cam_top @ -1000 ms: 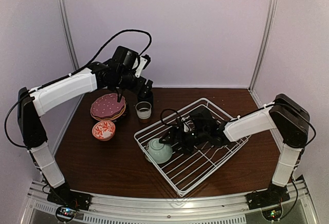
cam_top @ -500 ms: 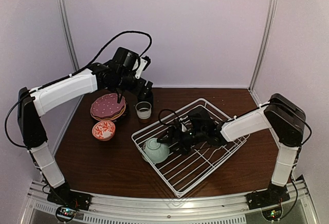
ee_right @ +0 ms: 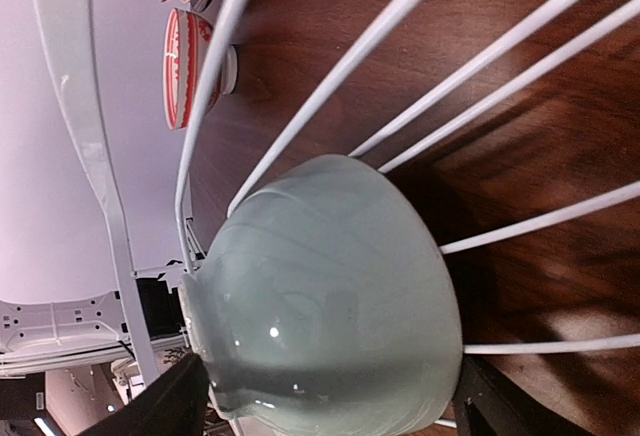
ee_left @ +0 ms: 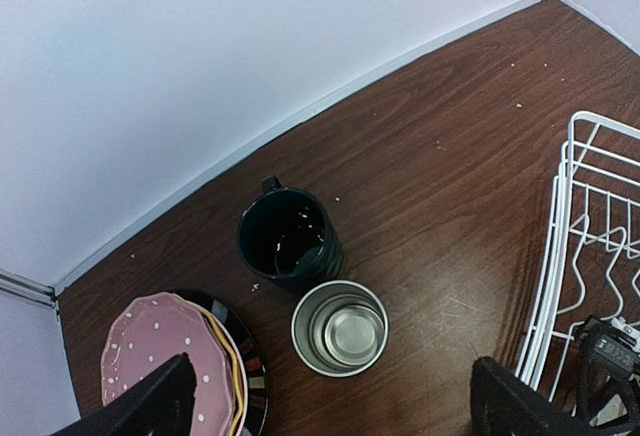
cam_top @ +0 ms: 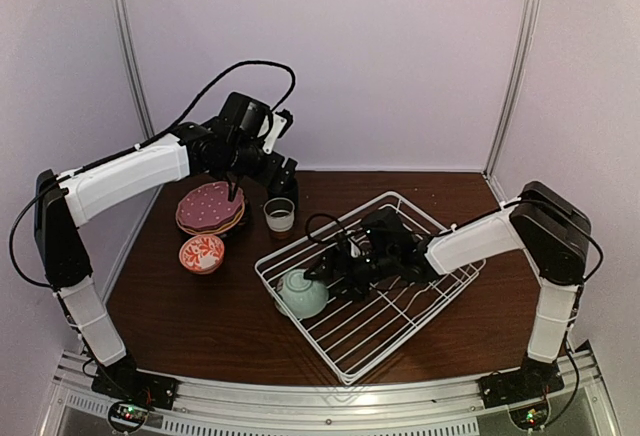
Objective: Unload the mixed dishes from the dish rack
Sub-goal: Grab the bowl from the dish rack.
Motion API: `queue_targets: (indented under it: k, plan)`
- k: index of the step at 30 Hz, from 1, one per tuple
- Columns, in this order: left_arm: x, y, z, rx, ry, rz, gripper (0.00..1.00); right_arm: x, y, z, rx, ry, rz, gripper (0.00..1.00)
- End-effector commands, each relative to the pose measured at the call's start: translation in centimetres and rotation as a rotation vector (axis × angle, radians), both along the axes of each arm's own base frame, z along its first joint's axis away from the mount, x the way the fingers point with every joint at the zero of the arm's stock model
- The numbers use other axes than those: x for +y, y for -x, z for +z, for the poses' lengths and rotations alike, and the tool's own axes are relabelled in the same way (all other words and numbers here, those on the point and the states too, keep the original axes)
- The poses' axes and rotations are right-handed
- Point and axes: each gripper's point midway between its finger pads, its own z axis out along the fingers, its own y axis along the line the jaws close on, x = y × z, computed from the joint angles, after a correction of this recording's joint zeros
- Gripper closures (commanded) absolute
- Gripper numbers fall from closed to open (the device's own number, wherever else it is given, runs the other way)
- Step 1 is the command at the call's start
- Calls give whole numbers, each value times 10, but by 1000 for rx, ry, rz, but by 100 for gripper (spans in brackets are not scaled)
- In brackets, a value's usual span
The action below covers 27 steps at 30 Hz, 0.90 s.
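From my station, the pale green round ceramic bowl [ee_right: 330, 296] shows a smooth, glossy glaze. The white wire dish rack [ee_right: 68, 81] looks like smooth coated metal. The dark brown wooden desk [ee_left: 450, 156] is grained and faintly scratched. The round grey cup [ee_left: 340, 328] gleams metallic inside.

The dark brown wooden table [cam_top: 200, 316] fills the lower half of the top view. The white wire dish rack [cam_top: 300, 323] stands on it right of centre, turned cornerwise. At the left, a stack of plates [cam_top: 210, 208] lies with a pink dotted one on top and a yellow edge below; something dark-rimmed sits under them, possibly another plate. Just in front of the stack is the red-and-white bowl [cam_top: 202, 253]. Between stack and rack stands the cup [ee_left: 339, 328], upright, with the dark green mug [ee_left: 288, 239] just behind it.
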Motion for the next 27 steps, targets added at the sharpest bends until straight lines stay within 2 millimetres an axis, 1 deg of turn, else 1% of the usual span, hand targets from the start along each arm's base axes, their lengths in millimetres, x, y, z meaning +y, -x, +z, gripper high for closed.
queue_targets:
  k: [1,2,4,5,7,9,12,15,19,27]
  plan:
    - [-2,0,12,-38,32,2,3,8,5,-6,27,-49,21,22]
    - [-2,0,12,-38,31,2,3,8,6,-4,29,-63,19,24]
    - [-1,1,12,-39,32,3,3,8,7,-3,26,-65,20,25]
    - [-1,1,12,-39,30,3,3,6,6,-5,24,-55,15,22]
    - [-1,0,11,-38,28,4,2,5,6,-6,20,-37,13,15]
    - [-1,0,11,-39,30,4,3,5,5,-7,20,-34,11,14]
    - [-1,0,10,-38,32,5,3,6,4,-7,24,-38,9,18]
    - [-1,1,11,-40,34,4,3,6,5,1,13,-51,11,22]
    - [1,3,15,-44,40,4,2,4,4,14,-9,-66,6,28]
    - [2,7,20,-46,61,2,3,-2,-1,42,-52,-121,-11,32]
